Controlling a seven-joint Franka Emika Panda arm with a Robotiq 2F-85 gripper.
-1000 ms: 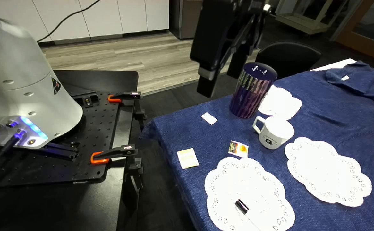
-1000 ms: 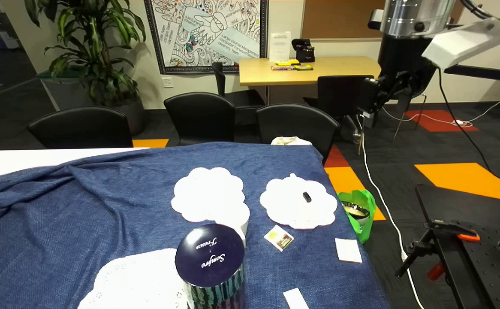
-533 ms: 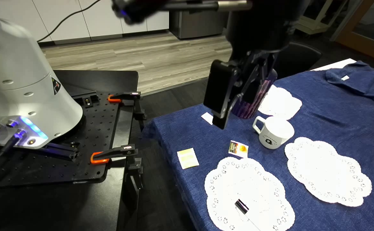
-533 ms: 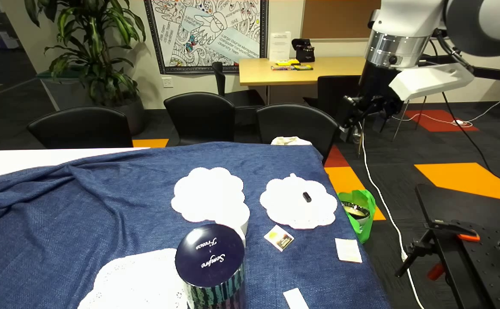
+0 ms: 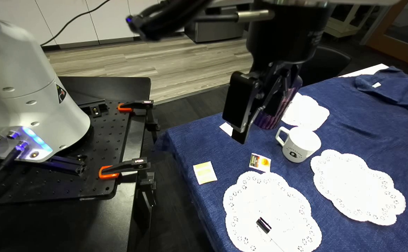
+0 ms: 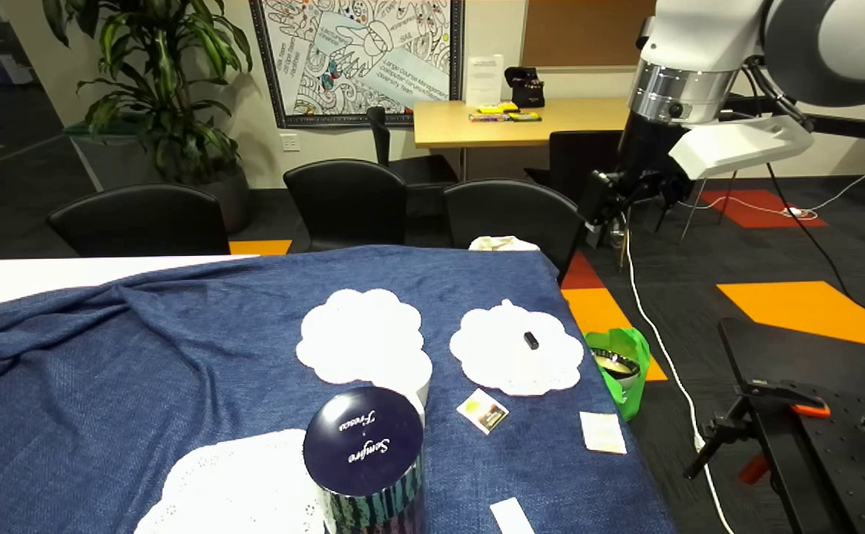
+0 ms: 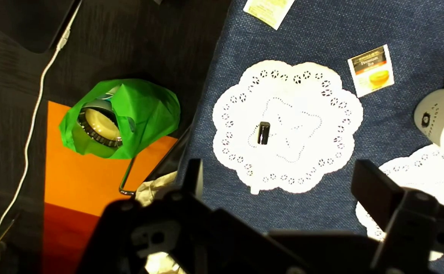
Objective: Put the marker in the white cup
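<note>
Marker (image 7: 263,134), unlike the canister (image 6: 364,454), shows in your wrist view, lying below, apart from your wide-spread end effector (image 7: 280,178).

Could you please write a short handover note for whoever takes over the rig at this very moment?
Gripper: open, holding nothing, raised clear of the marker.
Marker: the thin marker showing a glossy black section lies on a white scalloped lacy doily; any paler part is lost in the glare.
Cup: the squat white cup with a side handle stands upright on the dark blue cloth; its inside is washed out.
Done: no pick-up yet; the marker is outside the cup.
Left: probably lower over the marker, grip it, carry it across and release it into the cup.
</note>
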